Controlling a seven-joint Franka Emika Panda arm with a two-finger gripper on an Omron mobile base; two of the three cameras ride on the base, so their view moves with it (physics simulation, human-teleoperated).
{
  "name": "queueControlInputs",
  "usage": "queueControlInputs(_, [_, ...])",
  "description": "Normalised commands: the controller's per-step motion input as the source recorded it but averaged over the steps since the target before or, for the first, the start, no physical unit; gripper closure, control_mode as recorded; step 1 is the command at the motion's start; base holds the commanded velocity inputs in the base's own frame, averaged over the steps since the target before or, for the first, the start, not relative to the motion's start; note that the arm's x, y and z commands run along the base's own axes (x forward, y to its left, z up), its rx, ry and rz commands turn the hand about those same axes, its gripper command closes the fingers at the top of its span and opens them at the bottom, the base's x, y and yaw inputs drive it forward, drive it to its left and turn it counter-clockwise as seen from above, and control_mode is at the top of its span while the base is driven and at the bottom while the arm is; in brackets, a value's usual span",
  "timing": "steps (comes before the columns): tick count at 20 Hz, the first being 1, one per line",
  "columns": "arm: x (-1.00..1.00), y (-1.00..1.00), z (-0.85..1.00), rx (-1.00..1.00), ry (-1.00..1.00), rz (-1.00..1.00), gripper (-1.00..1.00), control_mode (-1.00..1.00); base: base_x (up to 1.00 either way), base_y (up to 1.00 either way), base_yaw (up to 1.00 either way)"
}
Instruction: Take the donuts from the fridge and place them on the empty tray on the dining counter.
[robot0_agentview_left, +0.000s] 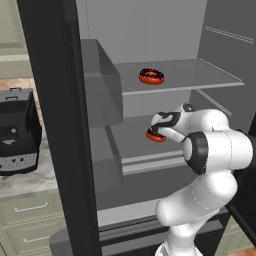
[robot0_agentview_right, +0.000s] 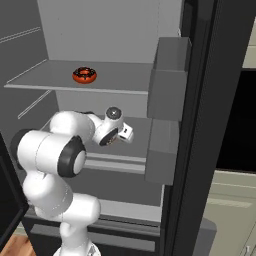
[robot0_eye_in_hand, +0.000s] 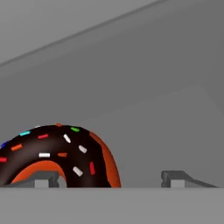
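Observation:
The fridge stands open, showing grey shelves. One donut, with orange-red sides and dark sprinkled icing, lies on the upper shelf. A second donut lies on the middle shelf, partly hidden by my hand in the left base view. My gripper is down at this lower donut and open. In the hand view one fingertip sits in front of the donut's hole and the other stands clear to its right. The empty tray and dining counter are out of view.
Grey door bins jut from both fridge doors beside the shelves. A black coffee machine stands on a marble counter with drawers to the left. A black oven front is to the right.

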Motion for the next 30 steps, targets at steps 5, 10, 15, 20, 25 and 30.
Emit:
queueControlInputs(5, [-0.09,0.12,-0.57,0.0,0.0,0.0,1.0,-1.0,0.0,0.0,0.0])
queueControlInputs(10, [-0.28,0.16,-0.67,0.0,0.0,0.0,1.0,-1.0,0.0,0.0,0.0])
queueControlInputs(15, [-0.14,0.11,-0.37,-0.03,-0.01,0.0,1.0,-1.0,0.0,0.0,0.0])
queueControlInputs(20, [-0.25,0.02,0.11,-0.04,-0.26,0.0,1.0,-1.0,0.0,0.0,0.0])
queueControlInputs(25, [-0.45,-0.23,0.57,0.0,-0.07,0.0,1.0,-1.0,0.0,0.0,0.0])
queueControlInputs(30, [-0.58,-0.13,0.81,0.0,0.06,0.0,1.0,-1.0,0.0,0.0,0.0])
